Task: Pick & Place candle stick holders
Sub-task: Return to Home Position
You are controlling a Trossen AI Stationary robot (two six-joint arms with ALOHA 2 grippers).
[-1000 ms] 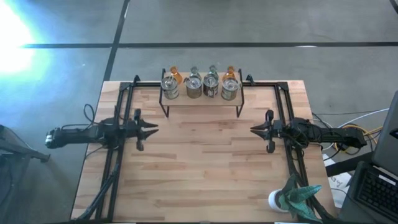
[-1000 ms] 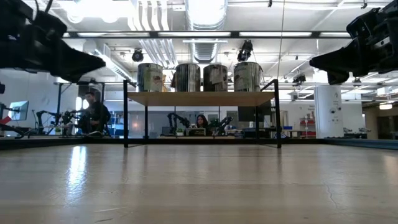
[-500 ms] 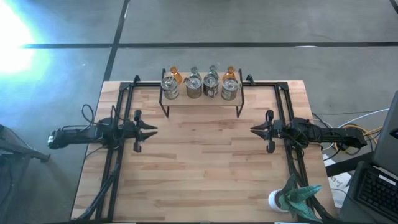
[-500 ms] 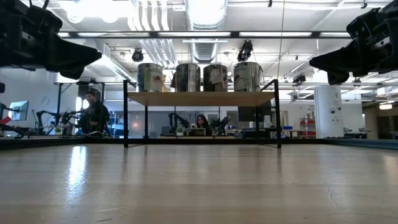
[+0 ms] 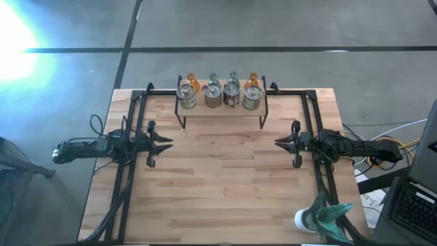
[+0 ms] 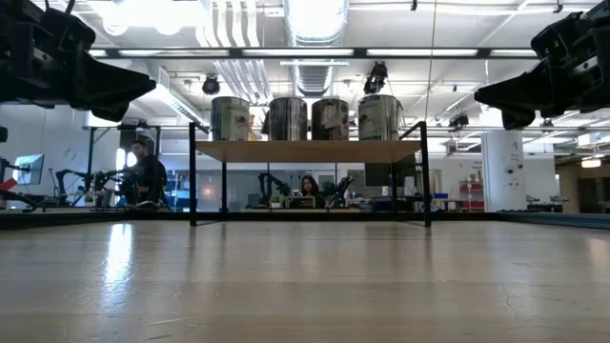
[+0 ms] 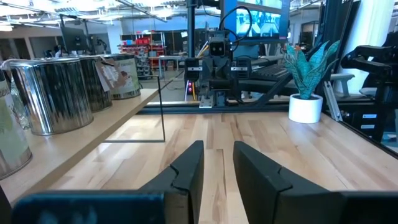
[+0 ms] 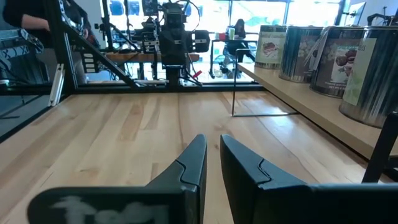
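Four silvery jar-like holders (image 5: 213,96) stand in a row on a small wooden shelf (image 5: 222,111) at the table's far edge; they also show in the low view (image 6: 310,118). Behind them stand tiny bulb-shaped holders, amber (image 5: 192,83) at the row's ends and pale green (image 5: 214,78) between. My left gripper (image 5: 169,142) hovers over the table's left side, and my right gripper (image 5: 278,142) over its right side. Both point inward, shut to a narrow gap and empty. They also show in the wrist views, left (image 7: 217,149) and right (image 8: 213,143).
The shelf stands on thin black legs (image 6: 192,176), with room beneath it. A teal spiky plant on a white base (image 5: 326,215) stands at the near right corner. Black arm frames (image 5: 130,130) run along both table sides. Bare wood (image 5: 222,178) lies between the grippers.
My left gripper has drawn back a little toward the table's left edge and risen slightly. My right gripper and the holders have kept still.
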